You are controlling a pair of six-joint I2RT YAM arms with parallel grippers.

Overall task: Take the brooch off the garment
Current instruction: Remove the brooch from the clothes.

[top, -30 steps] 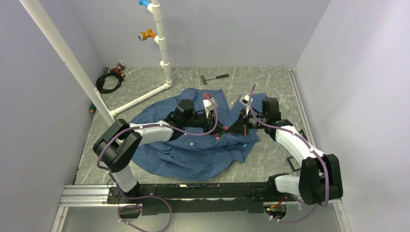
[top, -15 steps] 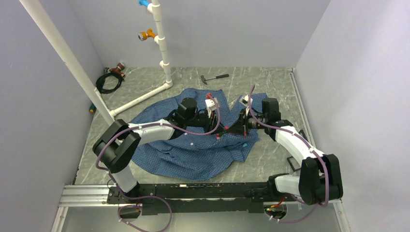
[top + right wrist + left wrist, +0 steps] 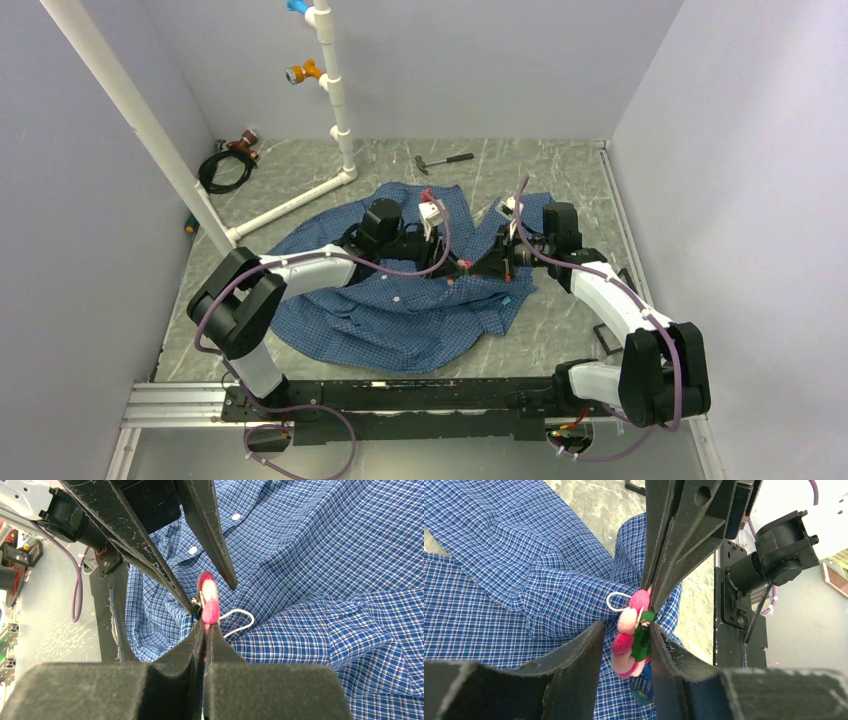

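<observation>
One garment on grey marbled table, lilac walls; right claw clamps brooch, left claw apart

Two white-and-black arms with purple cables

The left arm and right arm have glossy white link shells between bulky black joint housings, and both are bolted to a black rail. A thin purple cable loops loosely along each arm. The jaws are matte black, long and tapered to narrow tips, with pale scuffs on their faces. One has a round hole near its root.
</observation>
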